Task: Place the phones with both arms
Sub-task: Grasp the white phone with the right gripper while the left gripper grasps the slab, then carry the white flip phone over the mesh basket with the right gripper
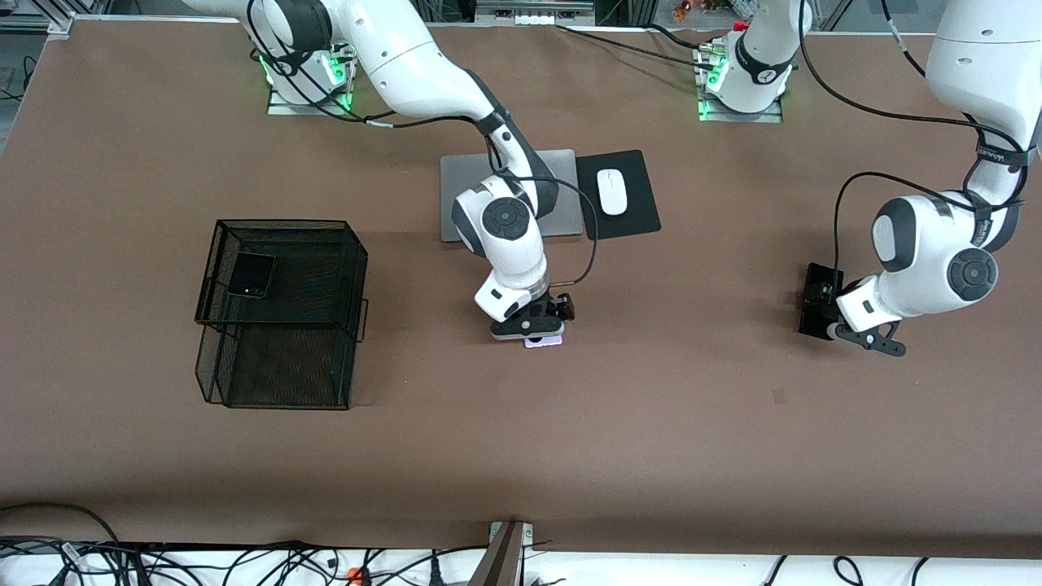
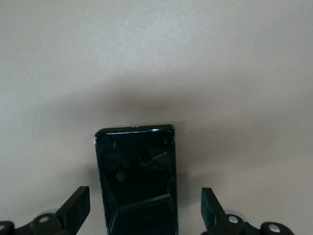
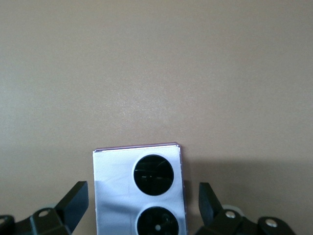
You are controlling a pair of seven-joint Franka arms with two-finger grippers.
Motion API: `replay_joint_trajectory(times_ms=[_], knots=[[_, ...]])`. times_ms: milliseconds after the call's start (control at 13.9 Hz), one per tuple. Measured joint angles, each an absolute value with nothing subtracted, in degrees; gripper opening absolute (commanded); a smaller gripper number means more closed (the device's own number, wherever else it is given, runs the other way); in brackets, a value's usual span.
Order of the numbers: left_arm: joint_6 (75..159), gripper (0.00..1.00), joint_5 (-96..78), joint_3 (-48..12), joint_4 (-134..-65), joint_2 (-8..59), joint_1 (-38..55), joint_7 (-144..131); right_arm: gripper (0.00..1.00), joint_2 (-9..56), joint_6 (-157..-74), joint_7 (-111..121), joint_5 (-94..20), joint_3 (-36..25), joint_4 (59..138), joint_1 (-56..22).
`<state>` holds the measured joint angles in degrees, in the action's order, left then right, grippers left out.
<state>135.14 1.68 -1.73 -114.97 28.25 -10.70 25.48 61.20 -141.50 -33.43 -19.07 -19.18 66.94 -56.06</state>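
Both arms bent low over phones on the surface (image 1: 651, 423).
Left end effector (image 2: 145, 215) spread astride the black slab (image 2: 137, 178); right end effector (image 3: 143, 213) spread astride the lilac phone (image 3: 139, 191) (lenses up).

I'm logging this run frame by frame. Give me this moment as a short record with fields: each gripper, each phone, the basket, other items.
left gripper: open, low, fingers straddling the black slab phone, apart from its edges
right gripper: open, low, fingers straddling the lilac phone, not touching
black slab phone: flat on table, toward the left arm's end
lilac phone: flat on table, lenses up, mid-table
black folded phone: on top of the wire basket
wire basket: toward the right arm's end
other: laptop, mouse on mouse pad
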Motion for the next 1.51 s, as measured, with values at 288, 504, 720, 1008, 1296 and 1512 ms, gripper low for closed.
replay_joint_trajectory(times_ms=[288,504,720,1008,1296,1512], knots=[[138.9,1.0,1.7,-1.6,-117.3,28.1,-12.6,27.7,1.0,61.7,-143.3,-33.4,-16.4,-19.2,66.9,-56.5],[140.9,1.0,1.7,-1.6,-117.4,28.0,-13.2,28.4,1.0,62.2,-143.4,-33.4,-15.9,-19.2,66.9,-56.7],[143.9,1.0,1.7,-1.6,-118.6,27.9,-13.8,28.5,1.0,62.8,-143.6,-33.4,-15.6,-19.2,66.9,-57.1],[147.5,1.0,1.7,-1.6,-120.8,27.9,-13.9,28.4,0.64,62.8,-143.6,-33.4,-15.0,-19.3,66.9,-57.3],[147.7,1.0,1.7,-1.9,-121.2,27.7,-13.9,27.8,0.29,62.7,-143.2,-33.4,-14.9,-19.4,66.9,-57.4],[147.7,1.0,1.7,-3.3,-121.9,27.5,-13.8,26.1,0.29,62.7,-142.1,-33.5,-14.9,-19.8,66.5,-57.5]])
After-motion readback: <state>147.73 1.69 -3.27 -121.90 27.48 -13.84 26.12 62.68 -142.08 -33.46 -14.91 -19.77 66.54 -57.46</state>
